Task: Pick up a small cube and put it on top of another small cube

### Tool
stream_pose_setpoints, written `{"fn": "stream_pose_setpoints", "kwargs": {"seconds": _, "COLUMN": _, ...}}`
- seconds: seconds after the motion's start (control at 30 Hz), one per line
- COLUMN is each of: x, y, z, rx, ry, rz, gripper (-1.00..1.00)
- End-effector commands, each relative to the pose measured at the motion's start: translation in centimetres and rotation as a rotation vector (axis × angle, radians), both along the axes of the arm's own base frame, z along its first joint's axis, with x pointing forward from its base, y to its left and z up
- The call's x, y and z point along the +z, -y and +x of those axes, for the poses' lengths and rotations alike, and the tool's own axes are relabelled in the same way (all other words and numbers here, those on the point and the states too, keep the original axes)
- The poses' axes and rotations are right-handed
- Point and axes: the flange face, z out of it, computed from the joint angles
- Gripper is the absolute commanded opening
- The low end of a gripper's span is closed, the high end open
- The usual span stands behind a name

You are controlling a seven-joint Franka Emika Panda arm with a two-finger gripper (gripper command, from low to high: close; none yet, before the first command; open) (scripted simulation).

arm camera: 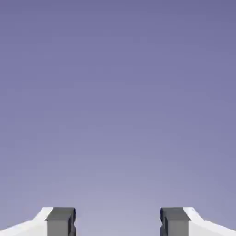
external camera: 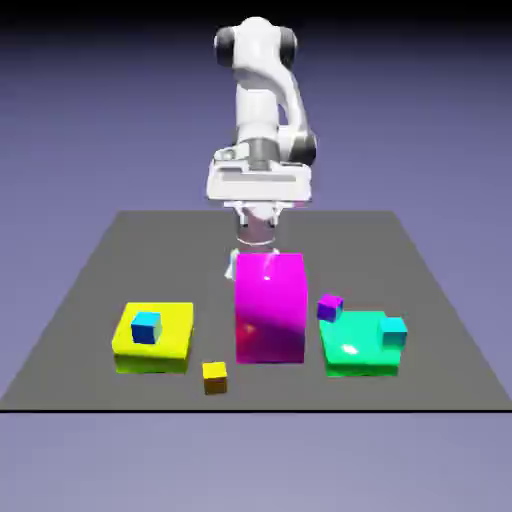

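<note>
The small cube (external camera: 214, 377), tiny and yellow-orange, lies on the table near the front edge, between the flat yellow block and the tall magenta block. Another small cube (external camera: 146, 327), cyan-blue with darker blue sides, rests on top of the flat yellow block (external camera: 170, 345). My gripper (external camera: 253, 248) hangs behind the magenta block, far from both cubes, and its tips are in plain view above the block. In the hand view the gripper (arm camera: 117, 223) stands open: two grey fingertips (arm camera: 60, 221) are wide apart with only the plain backdrop between them.
A tall magenta block (external camera: 270, 307) stands mid-table directly in front of the hand. At the exterior view's right lies a flat green block (external camera: 355, 350) carrying a teal cube (external camera: 393, 332), with a tiny purple cube (external camera: 330, 306) at its back corner.
</note>
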Motion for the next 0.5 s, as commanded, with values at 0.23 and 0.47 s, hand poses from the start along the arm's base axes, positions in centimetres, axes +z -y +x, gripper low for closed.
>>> {"fn": "stream_pose_setpoints", "kwargs": {"seconds": 0.23, "x": -5.0, "y": 1.4, "z": 6.6, "rx": 0.141, "ry": -0.383, "rz": -0.292, "gripper": 0.0}}
{"fn": "stream_pose_setpoints", "kwargs": {"seconds": 0.47, "x": -12.7, "y": 3.6, "z": 9.6, "rx": 0.353, "ry": -0.715, "rz": -0.434, "gripper": 0.0}}
